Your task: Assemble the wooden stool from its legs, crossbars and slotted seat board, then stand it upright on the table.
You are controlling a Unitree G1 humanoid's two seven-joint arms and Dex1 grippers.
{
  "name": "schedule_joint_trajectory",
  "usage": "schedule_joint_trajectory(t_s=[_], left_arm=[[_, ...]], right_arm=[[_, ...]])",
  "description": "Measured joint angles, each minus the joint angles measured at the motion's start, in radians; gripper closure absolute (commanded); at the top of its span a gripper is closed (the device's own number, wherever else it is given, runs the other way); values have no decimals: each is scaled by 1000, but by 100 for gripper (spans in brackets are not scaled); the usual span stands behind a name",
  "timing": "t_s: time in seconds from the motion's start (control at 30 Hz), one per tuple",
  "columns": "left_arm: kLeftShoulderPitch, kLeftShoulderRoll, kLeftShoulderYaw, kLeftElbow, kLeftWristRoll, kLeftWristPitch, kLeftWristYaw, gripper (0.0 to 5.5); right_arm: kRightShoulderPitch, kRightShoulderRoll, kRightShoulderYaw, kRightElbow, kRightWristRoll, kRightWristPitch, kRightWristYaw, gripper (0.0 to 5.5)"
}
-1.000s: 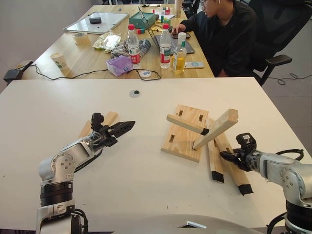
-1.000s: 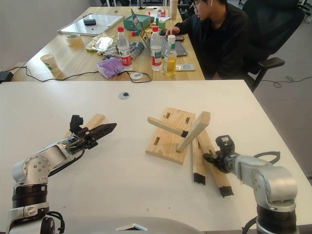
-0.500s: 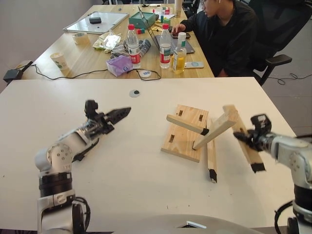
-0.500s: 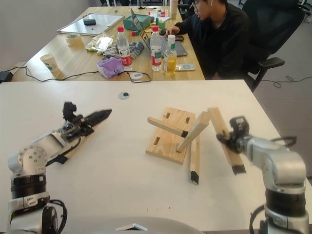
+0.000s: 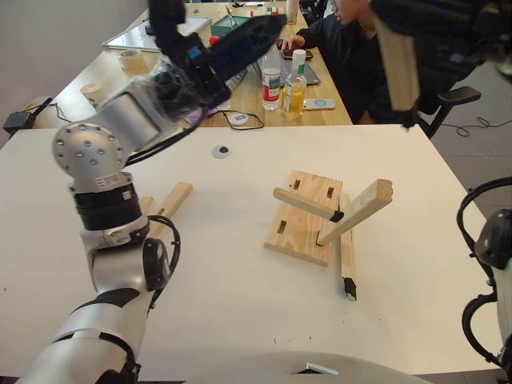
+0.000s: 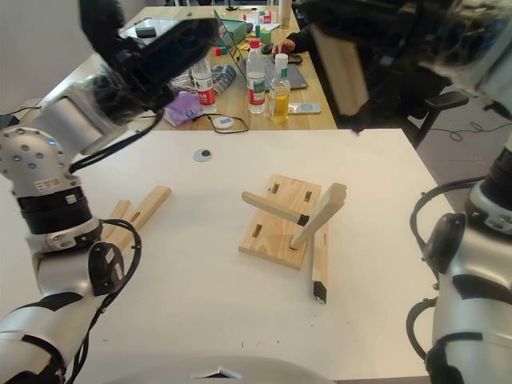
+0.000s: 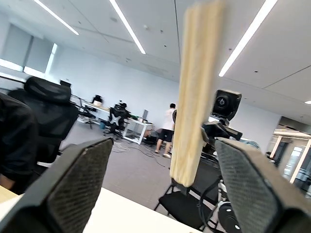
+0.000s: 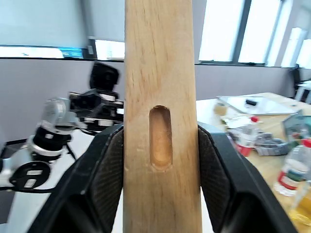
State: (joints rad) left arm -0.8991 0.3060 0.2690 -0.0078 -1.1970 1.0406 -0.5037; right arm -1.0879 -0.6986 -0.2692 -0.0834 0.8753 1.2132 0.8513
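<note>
Little of the stool is together yet, by my read. One leg (image 8: 160, 73) is off the counter (image 5: 216, 296) entirely: my right gripper (image 8: 160, 160) is clenched on it, fingers (image 8: 104, 179) pressed to both sides. It hangs high in the upper right of the head view, its slot facing the wrist camera. My left gripper (image 5: 266, 29) is in the upper middle of the frame with its fingers spread and nothing between them.

At centre right, the slotted seat board (image 5: 298, 218) lies flat. A crossbar (image 5: 302, 202) is held up above it, and a leg (image 5: 358, 210) stands up from the board with its lower end in a corner slot. The two meet at a dark joint, the crossbar's end seated in the leg. Another leg (image 5: 347, 260) lies flat just beside the board, toward the lower right. Two more pieces (image 5: 168, 202) lie side by side at the left of the frame, well apart from the board.

So I judge this an early stage, with two joints made. What remains is fitting the held leg, bringing in the loose pieces, seating the rest in the seat slots, then standing the stool upright.
</note>
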Motion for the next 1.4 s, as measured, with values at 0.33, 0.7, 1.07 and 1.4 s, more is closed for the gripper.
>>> schedule_joint_trajectory(t_s=[0.33, 0.7, 1.07, 1.4], left_arm=[[1, -59, -8, -45, -94, -2, 14, 168], [-15, -114, -11, -53, -212, -20, 61, 168], [-25, -128, -25, -51, -263, -45, 84, 256], [-25, -120, -32, -52, -266, -56, 90, 313]], right_arm=[[16, 26, 0, -45, 130, 60, -62, 347], [55, 62, 21, -74, 239, 101, -124, 347], [66, 63, 19, -84, 318, 111, -192, 347], [66, 63, 18, -76, 373, 111, -227, 347]])
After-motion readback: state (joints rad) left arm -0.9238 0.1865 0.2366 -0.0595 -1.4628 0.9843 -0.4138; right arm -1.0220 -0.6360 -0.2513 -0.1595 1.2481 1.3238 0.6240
